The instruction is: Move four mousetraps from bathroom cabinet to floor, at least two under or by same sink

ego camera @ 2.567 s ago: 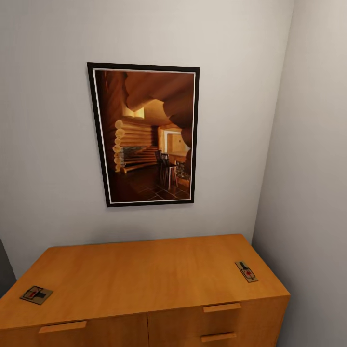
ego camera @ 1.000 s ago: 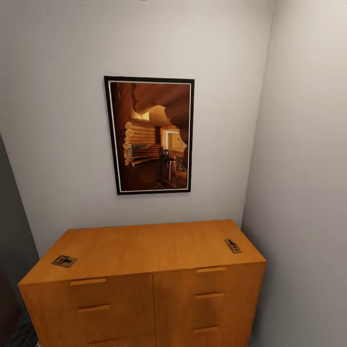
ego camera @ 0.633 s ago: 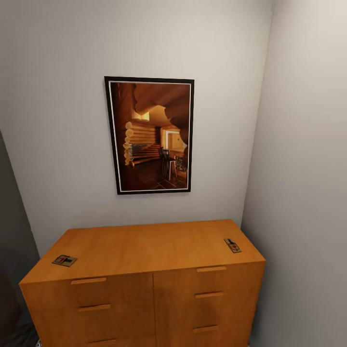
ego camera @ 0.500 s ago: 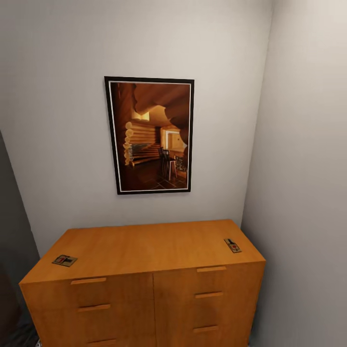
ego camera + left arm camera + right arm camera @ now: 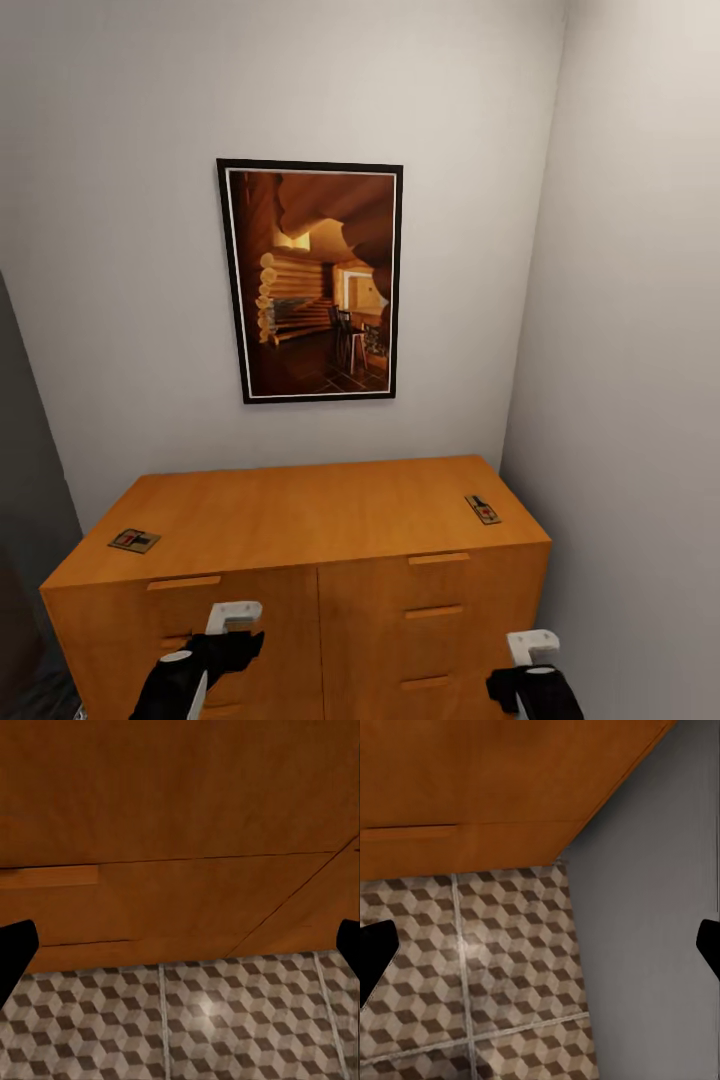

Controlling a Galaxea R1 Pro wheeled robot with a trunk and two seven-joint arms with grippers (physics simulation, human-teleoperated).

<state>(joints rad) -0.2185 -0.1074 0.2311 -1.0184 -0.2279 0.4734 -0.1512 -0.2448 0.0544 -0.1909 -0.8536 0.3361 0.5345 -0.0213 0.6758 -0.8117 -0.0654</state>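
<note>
Orange-brown wood fills much of the lower part of the head view: the cabinet (image 5: 300,560) sits tucked into a corner under a framed picture (image 5: 312,282) of a log cabin interior, grey walls behind and to the right. We can spot two mousetraps lying flat on its top, one mousetrap near the left edge (image 5: 134,541) and another mousetrap near the right edge (image 5: 483,509), well apart from each other. All the drawers we can see are shut, so no idea what's inside. Down low in front of the drawer fronts, our left gripper (image 5: 225,640) and right gripper (image 5: 530,668) poke up into view, black bodies with white tips, neither touching anything; we can't tell the finger spread from here.

Left wrist view: the left gripper's black fingertips (image 5: 16,945) sit way out at both edges, so it's spread wide with nothing between. It faces the cabinet's lower front (image 5: 180,840) and the bathroom floor (image 5: 195,1020) with its cube-pattern tiles.

Right wrist view: same deal, black fingertips (image 5: 375,952) far apart, holding nothing, over the tiles (image 5: 472,967), the cabinet's corner (image 5: 495,787) and the grey wall (image 5: 652,930).
</note>
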